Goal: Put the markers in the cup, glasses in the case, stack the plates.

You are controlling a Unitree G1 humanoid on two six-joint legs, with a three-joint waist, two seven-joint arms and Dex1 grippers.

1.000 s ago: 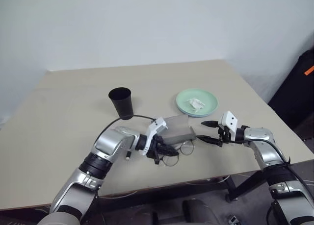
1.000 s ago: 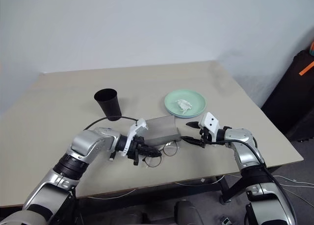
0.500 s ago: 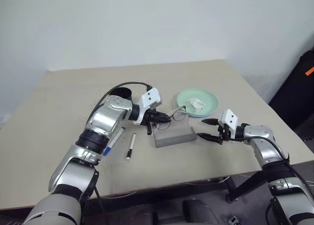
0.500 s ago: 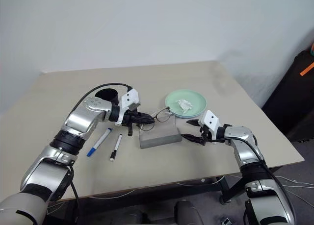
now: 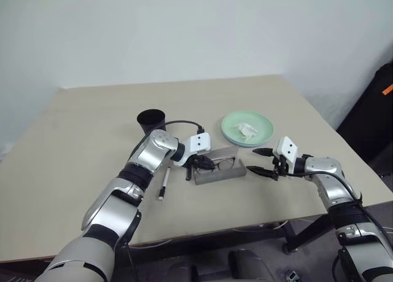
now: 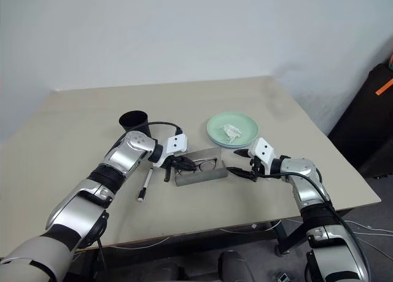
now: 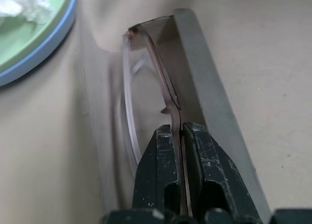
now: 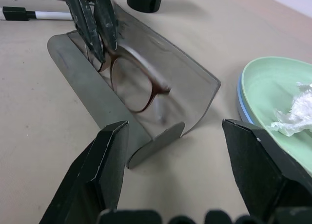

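On the beige table (image 5: 80,147) by a white wall (image 5: 184,30), the left gripper (image 5: 195,166) pinches the glasses (image 5: 222,164) inside the open grey case (image 5: 220,174); the right gripper (image 5: 263,161), fingers spread, waits beside it.

one cup (image 6: 134,123), two markers (image 6: 145,183), one glasses (image 8: 131,82), one case (image 8: 109,112), two stacked plates (image 6: 212,127), one tissue (image 6: 231,131)

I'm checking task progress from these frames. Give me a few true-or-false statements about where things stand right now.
1. The left hand is shut on the thin dark-framed glasses, inside the open grey hard case. True.
2. The right hand is clamped on the case. False: it is open, near the case's end.
3. The mint green plate sits on the light blue plate. True.
4. The black-capped marker is in the black tapered cup. False: it lies on the table.
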